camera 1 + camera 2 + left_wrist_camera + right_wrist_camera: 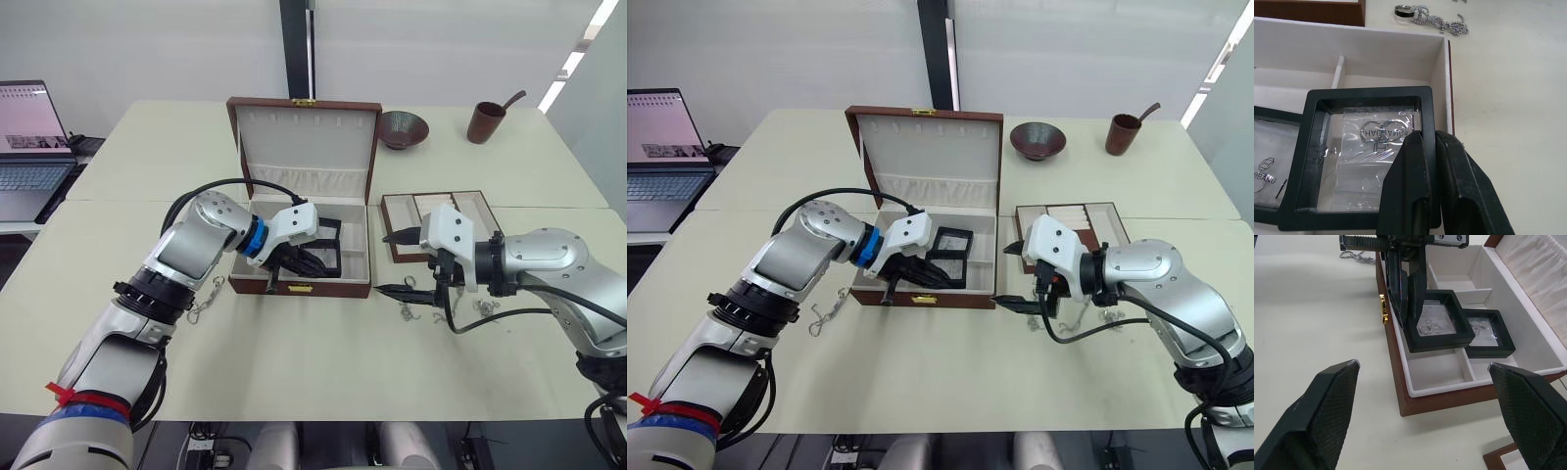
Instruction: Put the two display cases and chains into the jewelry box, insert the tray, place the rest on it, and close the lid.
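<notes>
— Where is the left gripper (1403, 293)?
— Inside the jewelry box (304, 286), pinching the rim of one display case (1437, 325); that case lies tilted over the second display case (1488, 332).
— And right of the box?
— The right gripper (397, 262), jaws spread wide, is just before the tray (404, 207), whose long side runs across the table (313, 362).

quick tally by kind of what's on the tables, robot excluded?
Jewelry box: 1
Display cases: 2, one pinched in the left gripper's jaws, one lying in the box
Tray: 1
Chain left of the box: 1
Small jewelry pieces by the right gripper: too small to count
Bowl: 1
Cup: 1
Laptop: 1
Total countable: 8
</notes>
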Robot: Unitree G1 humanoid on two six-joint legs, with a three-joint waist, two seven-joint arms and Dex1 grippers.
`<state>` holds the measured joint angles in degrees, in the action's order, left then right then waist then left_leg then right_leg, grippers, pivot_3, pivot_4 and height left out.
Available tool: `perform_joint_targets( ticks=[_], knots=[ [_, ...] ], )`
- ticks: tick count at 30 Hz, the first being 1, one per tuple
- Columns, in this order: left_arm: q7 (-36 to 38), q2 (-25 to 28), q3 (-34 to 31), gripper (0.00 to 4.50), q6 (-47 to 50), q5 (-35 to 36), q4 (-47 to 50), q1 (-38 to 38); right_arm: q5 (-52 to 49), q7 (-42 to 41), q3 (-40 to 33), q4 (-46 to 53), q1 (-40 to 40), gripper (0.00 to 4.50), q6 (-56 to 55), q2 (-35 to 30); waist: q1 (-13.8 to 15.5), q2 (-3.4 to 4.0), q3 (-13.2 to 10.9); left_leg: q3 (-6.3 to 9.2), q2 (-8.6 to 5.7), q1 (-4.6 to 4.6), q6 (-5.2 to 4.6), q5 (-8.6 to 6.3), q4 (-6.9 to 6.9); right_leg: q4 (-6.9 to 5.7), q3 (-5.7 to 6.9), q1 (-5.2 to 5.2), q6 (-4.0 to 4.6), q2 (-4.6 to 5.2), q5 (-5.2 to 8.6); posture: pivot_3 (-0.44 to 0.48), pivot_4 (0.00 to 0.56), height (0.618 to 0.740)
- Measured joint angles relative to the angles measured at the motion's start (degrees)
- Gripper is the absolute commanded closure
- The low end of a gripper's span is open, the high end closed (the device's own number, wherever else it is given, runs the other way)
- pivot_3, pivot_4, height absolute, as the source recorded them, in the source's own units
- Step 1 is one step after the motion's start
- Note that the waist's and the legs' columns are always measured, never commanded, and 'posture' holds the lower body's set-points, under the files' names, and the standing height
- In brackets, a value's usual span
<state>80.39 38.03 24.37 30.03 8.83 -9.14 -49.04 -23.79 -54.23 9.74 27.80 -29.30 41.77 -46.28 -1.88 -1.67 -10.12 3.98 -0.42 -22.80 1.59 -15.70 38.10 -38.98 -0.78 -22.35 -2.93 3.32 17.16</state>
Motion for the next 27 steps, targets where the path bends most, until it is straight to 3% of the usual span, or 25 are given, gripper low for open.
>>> perform_joint_targets(
  ticks=[1,6,17,21,27],
  knots=[
    [0.2,0.0,0.0,4.48,0.0,0.0,0.0,0.0,0.0,0.1,0.0,0.0,0.1,0.00,0.0,0.0,0.0,0.00,0.0,0.00,0.00,0.00,0.00,0.00,0.00,0.00,0.00,0.00,0.00,0.00,0.00,0.000,0.150,0.733],
    [0.3,-0.3,0.0,3.38,-1.1,-0.8,-0.9,-0.5,0.1,0.3,0.0,0.0,0.1,0.00,0.0,0.0,0.0,0.00,0.0,0.00,-0.01,0.00,0.00,0.00,0.00,0.00,0.01,0.00,0.00,0.00,0.00,0.000,0.150,0.733],
    [1.1,-1.7,-0.1,0.05,-1.7,-1.1,-2.6,-2.3,0.3,0.3,0.0,-1.1,-0.8,0.00,-0.1,0.0,0.0,0.00,0.0,0.01,-0.01,0.00,0.00,0.00,0.01,0.00,0.00,0.00,0.00,0.00,0.00,0.000,0.150,0.733],
    [0.5,-0.7,-4.6,0.02,-0.4,1.8,0.9,-2.2,0.4,0.2,-0.3,-2.0,-1.4,0.00,-0.4,-0.1,-0.1,0.00,0.0,0.03,0.02,-0.02,0.00,0.00,0.01,0.00,0.00,-0.01,0.00,0.00,0.00,0.000,0.150,0.733],
    [-1.1,7.6,-21.2,0.02,4.4,11.8,12.7,8.0,0.3,-2.1,-6.6,-3.0,1.7,0.00,-5.0,-4.7,-0.1,0.02,0.0,0.10,0.13,0.01,0.00,0.00,-0.02,0.00,-0.01,0.02,0.00,0.01,0.00,0.000,0.150,0.733]
  ],
)
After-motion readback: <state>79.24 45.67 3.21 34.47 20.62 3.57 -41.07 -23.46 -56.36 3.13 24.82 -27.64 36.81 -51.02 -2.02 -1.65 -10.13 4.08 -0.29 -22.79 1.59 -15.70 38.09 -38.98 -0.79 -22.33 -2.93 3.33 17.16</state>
